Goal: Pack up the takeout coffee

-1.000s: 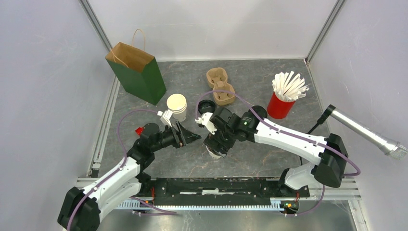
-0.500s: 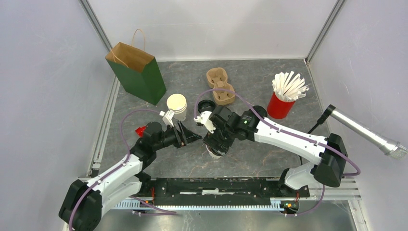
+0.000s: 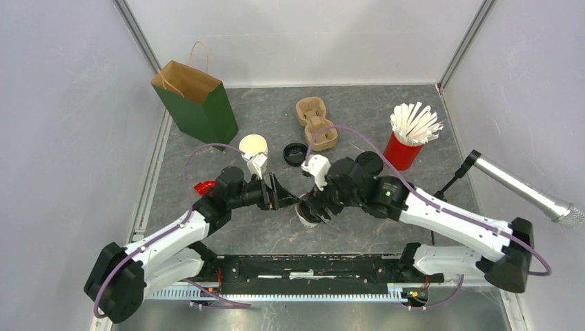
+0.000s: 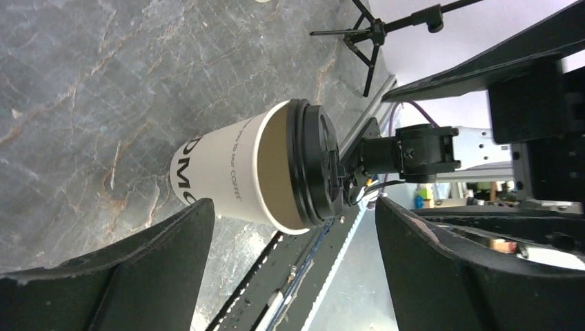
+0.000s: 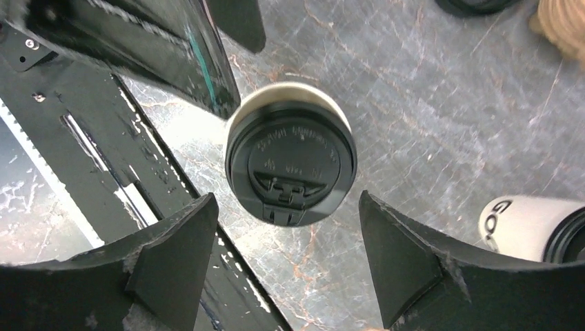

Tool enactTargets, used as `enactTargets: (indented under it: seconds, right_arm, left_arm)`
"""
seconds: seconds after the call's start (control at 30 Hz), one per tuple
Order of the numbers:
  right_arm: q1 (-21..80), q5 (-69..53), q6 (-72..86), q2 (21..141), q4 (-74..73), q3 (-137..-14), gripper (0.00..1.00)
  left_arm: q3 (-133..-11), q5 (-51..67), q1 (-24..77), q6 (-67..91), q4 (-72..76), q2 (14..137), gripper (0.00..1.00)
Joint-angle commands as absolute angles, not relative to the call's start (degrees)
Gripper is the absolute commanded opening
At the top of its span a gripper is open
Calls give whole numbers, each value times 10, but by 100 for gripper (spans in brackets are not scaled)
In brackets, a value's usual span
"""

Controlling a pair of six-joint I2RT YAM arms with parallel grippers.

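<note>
**Left gripper nears the cup as the right backs away; neither has gripped it**

Over the last second the left gripper (image 4: 293,207) has moved in. The takeout coffee (image 4: 262,169), upright on the table (image 3: 372,110) at front centre, now stands just ahead of its spread fingers. The right gripper (image 5: 286,201) hangs over the lid, also spread and touching nothing. A grasp looks imminent; packing has not begun.

- Green bag (image 3: 207,114): nothing visible inside.
- Cardboard carrier (image 3: 316,124): wells empty.
- Red cup (image 3: 399,155): white straws (image 3: 414,123).

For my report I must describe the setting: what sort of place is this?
Probably a robot test cell, not a café: bare white walls, a microphone, and staged props like the paper bag.
</note>
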State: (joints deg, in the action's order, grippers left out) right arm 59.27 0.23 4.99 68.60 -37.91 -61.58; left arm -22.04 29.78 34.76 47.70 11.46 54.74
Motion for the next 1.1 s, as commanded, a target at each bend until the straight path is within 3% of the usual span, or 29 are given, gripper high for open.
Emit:
enactTargets:
  seconds: [0.0, 0.2, 0.57, 0.9, 1.07]
  right_arm:
    - [595, 33, 132, 610, -253, -508, 81]
    - [595, 69, 163, 521, -191, -428, 76]
    - [595, 59, 162, 477, -177, -371, 80]
    - [595, 58, 154, 458, -177, -357, 82]
    - [595, 58, 153, 452, -175, -352, 82]
  left_arm:
    - [-275, 262, 371, 382, 71, 569, 92]
    - [-308, 221, 413, 326, 55, 599, 96]
    - [-355, 190, 436, 286, 19, 653, 97]
    - [-370, 175, 443, 268, 6, 681, 95]
    - [-370, 167, 443, 264, 4, 681, 89]
